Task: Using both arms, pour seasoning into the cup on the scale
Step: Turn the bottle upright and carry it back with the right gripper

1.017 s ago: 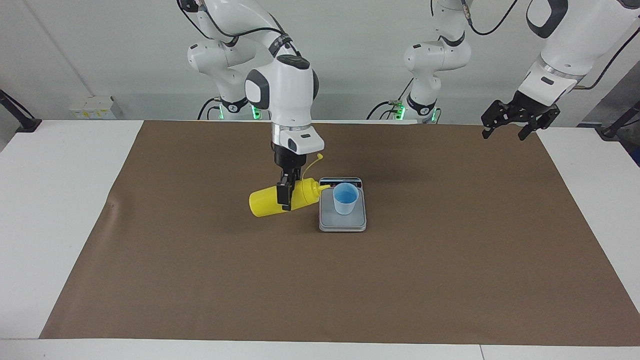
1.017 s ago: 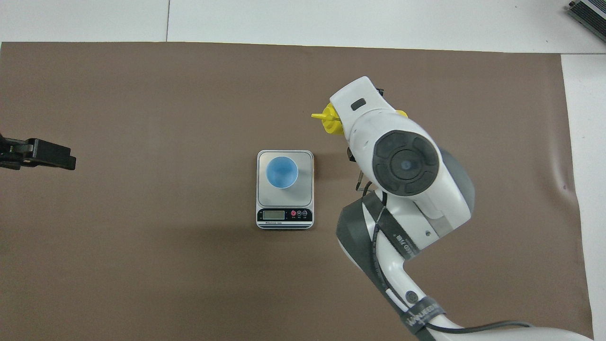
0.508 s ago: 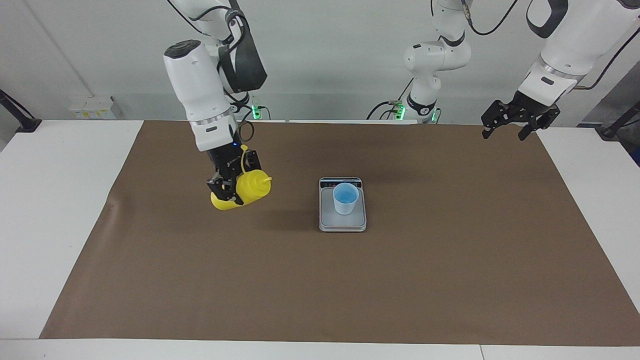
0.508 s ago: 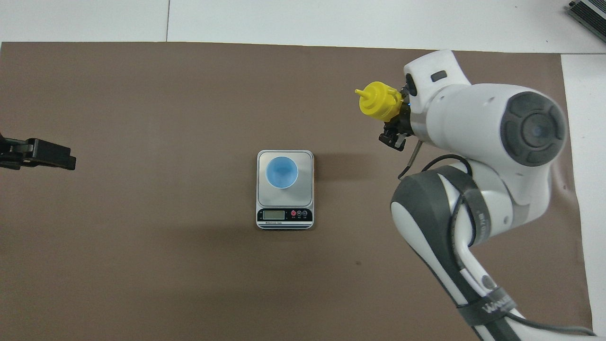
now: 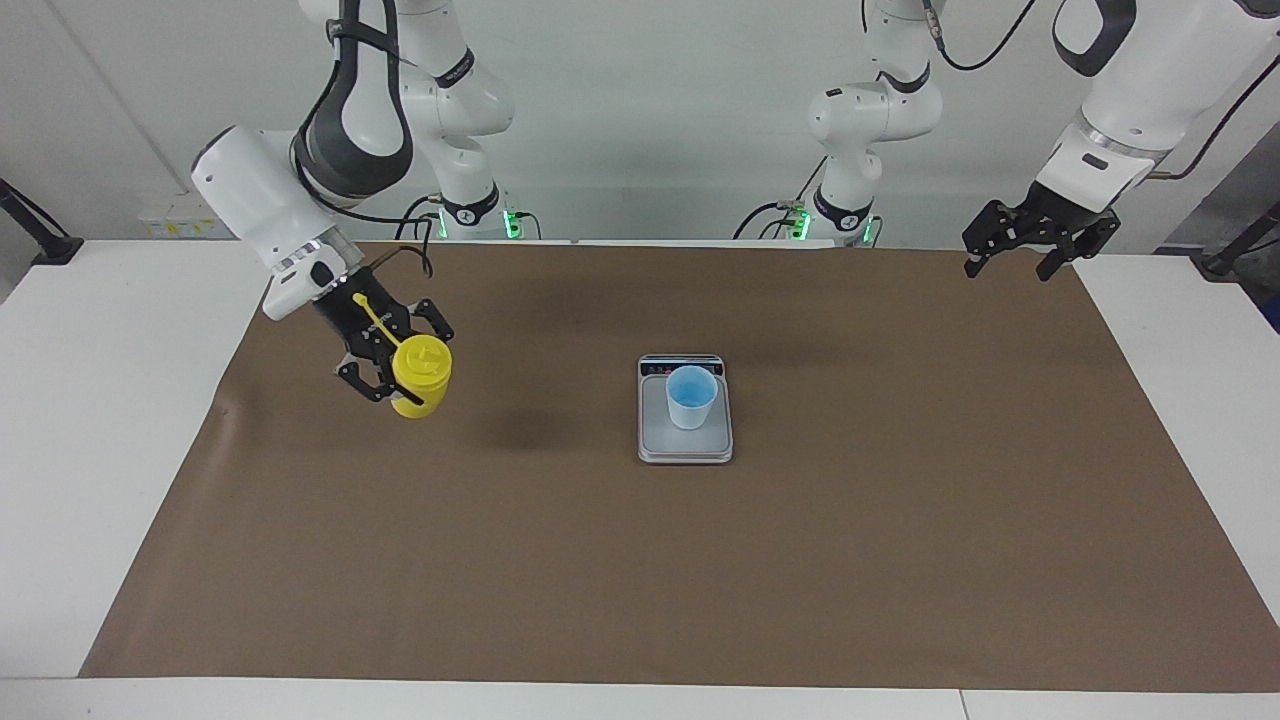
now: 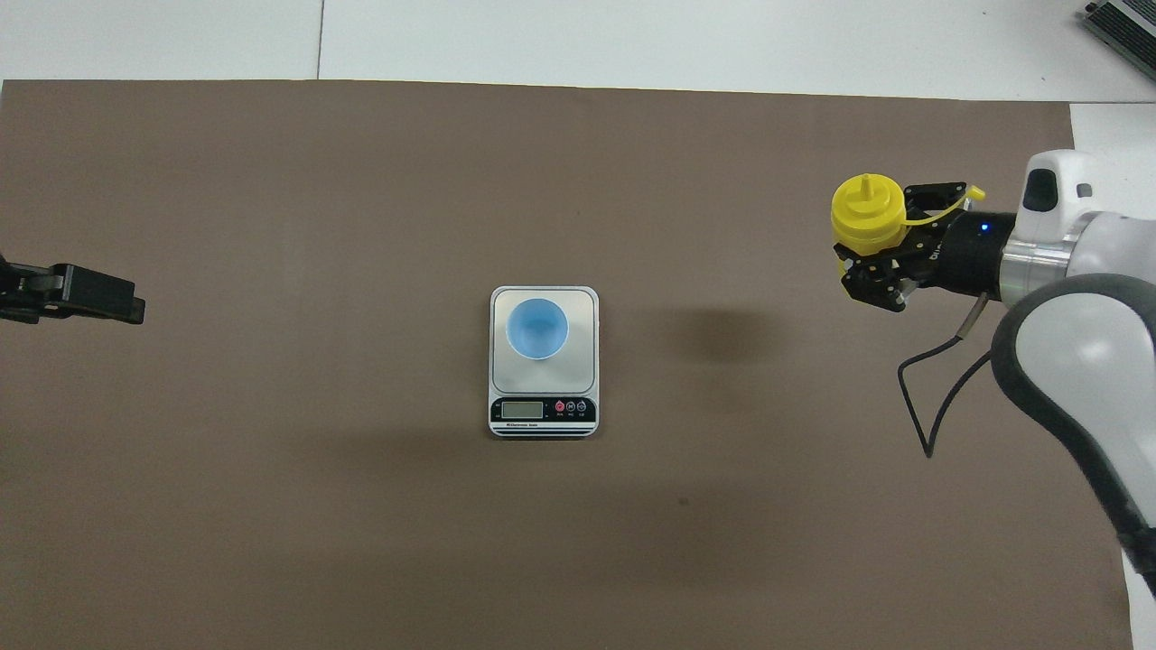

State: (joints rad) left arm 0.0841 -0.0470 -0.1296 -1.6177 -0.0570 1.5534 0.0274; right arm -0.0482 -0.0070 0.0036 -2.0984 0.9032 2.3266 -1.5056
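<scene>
At the right arm's end of the table (image 5: 120, 420), the right hand (image 5: 392, 372) is clamped around the yellow seasoning bottle (image 5: 420, 376), carrying it upright over the brown mat (image 5: 640, 560), its ribbed cone top uppermost and the thin cap strap trailing back across the hand toward the wrist. From above, the bottle (image 6: 868, 213) sits at the tip of the right hand (image 6: 880, 236), well apart from the scale. Near the middle of the mat lies the scale (image 5: 685, 446), its dark display strip on the edge nearer to the robots, and the pale blue cup (image 5: 690, 396) stands upright on its plate; overhead, the cup (image 6: 537, 329) is on the half of the scale (image 6: 543, 392) farther from the display. The left arm waits with its hand (image 5: 1020, 250) open above the middle of the mat's edge at the left arm's end, nothing between its fingers, and only its tip (image 6: 86, 298) shows from above.
</scene>
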